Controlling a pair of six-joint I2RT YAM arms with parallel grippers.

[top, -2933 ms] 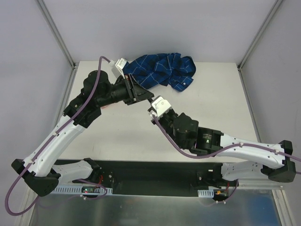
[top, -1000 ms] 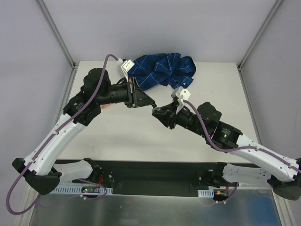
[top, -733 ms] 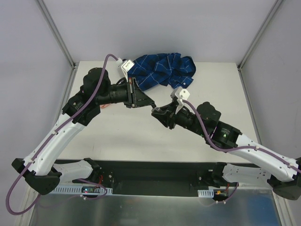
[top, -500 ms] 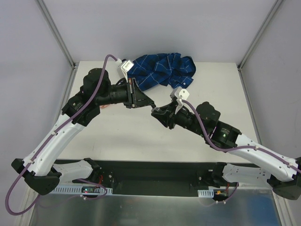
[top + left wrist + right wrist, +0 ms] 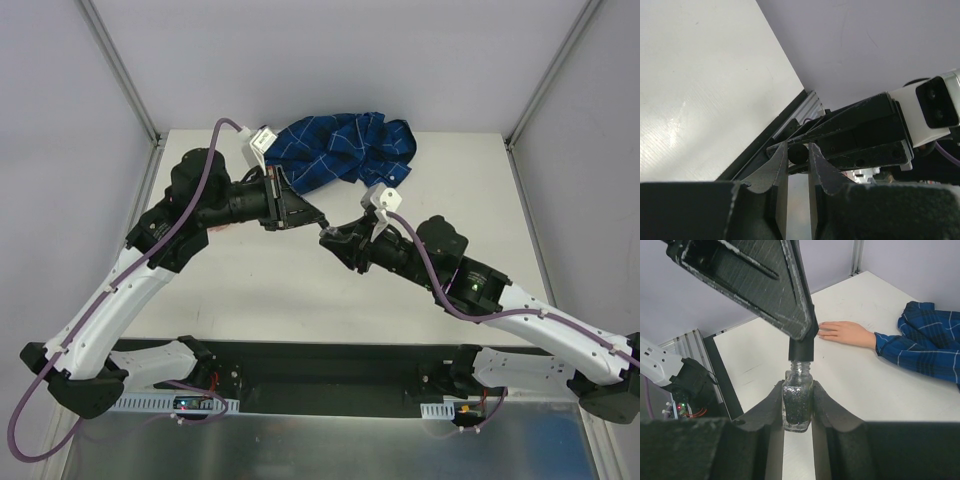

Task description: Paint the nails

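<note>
The right tool point(image 5: 797, 390) clamps the glittery polish bottle point(image 5: 797, 407) upright. The left tool point(image 5: 795, 152) pinches its dark cap point(image 5: 801, 351), which sits on the neck. The cap probably wants a straight lift with the bottle held steady, so the brush clears cleanly. The nails point(image 5: 822, 331), on the dummy hand point(image 5: 847, 333) on the worktop point(image 5: 760, 360), lie at 1 o'clock beyond the bottle in the right wrist view.

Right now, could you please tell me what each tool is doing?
Left tool: closed on the dark cap.
Right tool: closed on the small glass bottle.
</note>
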